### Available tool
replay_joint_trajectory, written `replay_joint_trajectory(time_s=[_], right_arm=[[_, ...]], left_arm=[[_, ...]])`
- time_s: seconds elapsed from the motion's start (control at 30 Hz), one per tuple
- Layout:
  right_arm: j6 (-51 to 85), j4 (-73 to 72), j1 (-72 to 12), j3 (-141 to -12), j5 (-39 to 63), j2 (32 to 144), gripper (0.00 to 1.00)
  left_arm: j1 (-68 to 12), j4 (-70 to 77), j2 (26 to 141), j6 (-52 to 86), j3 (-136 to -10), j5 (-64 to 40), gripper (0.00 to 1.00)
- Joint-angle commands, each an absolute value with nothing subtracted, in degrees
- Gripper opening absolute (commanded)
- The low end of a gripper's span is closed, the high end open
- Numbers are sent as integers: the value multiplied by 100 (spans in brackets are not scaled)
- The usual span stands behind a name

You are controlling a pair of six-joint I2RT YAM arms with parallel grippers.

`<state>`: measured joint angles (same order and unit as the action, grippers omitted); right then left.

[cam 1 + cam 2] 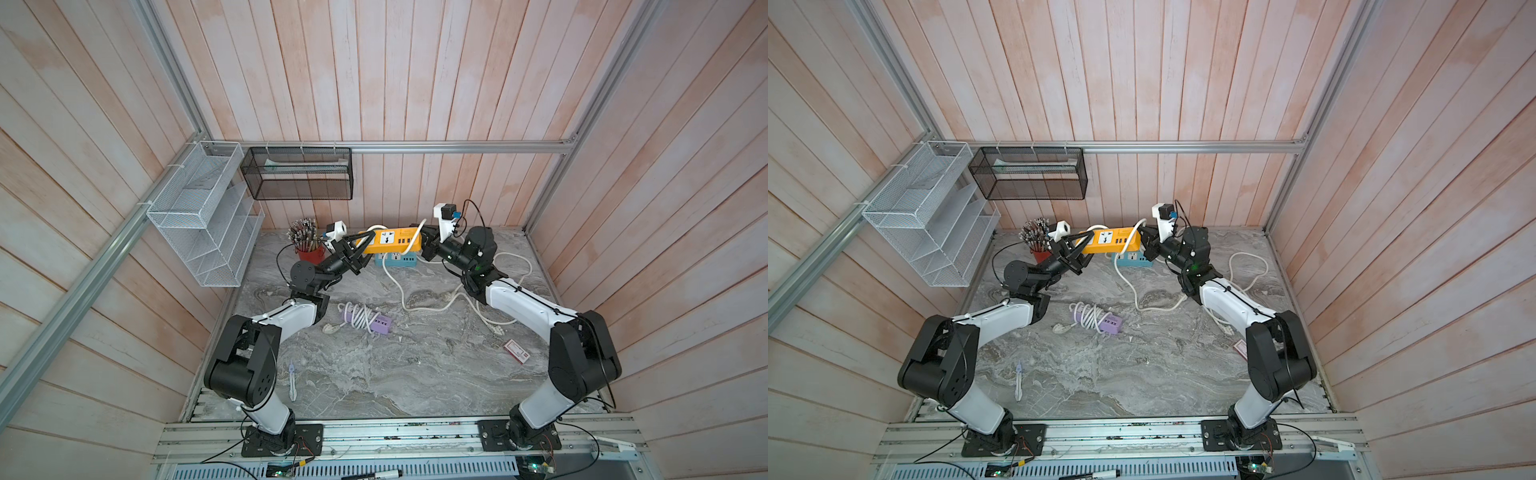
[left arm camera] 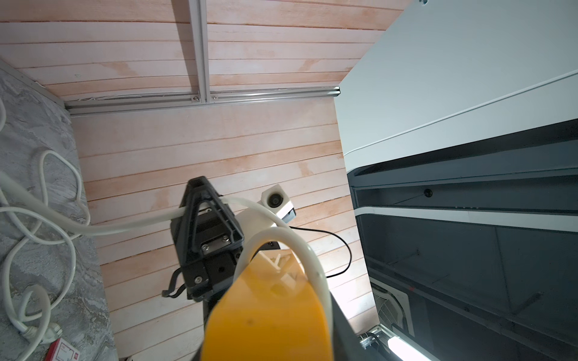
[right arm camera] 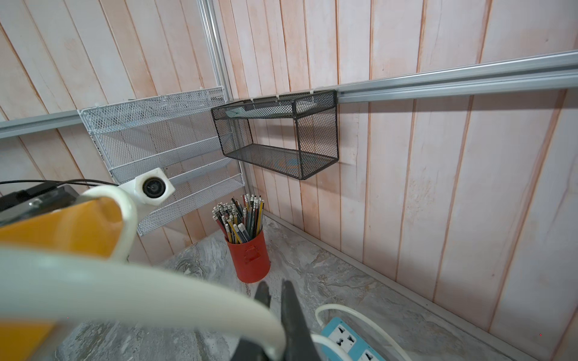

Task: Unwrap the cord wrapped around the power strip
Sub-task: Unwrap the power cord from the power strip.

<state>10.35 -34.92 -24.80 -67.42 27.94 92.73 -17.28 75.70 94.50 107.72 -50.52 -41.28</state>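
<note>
The yellow power strip hangs in the air near the back wall, between my two grippers. My left gripper is shut on its left end, and the yellow body shows at the bottom of the left wrist view. The white cord loops over the strip's end and trails down onto the table in loose curves. At the strip's right end my right gripper is shut on the cord, which passes between its black fingers.
A blue power strip lies under the held one. A purple strip with cord wound round it lies mid-table. A red cup of pencils stands by the left gripper. Mesh racks hang on the walls. A red card lies right.
</note>
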Motion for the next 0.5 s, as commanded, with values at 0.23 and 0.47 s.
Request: replay_joint_trajectory(time_s=[0.23, 0.47], right_arm=[[-245, -1644, -2715, -6969, 3145, 8043, 0], [-623, -892, -2985, -5950, 2957, 7489, 0]], left_arm=[[-1518, 8153, 9843, 10709, -5007, -4036, 0], [-1236, 8139, 10045, 10784, -5590, -4068, 0]])
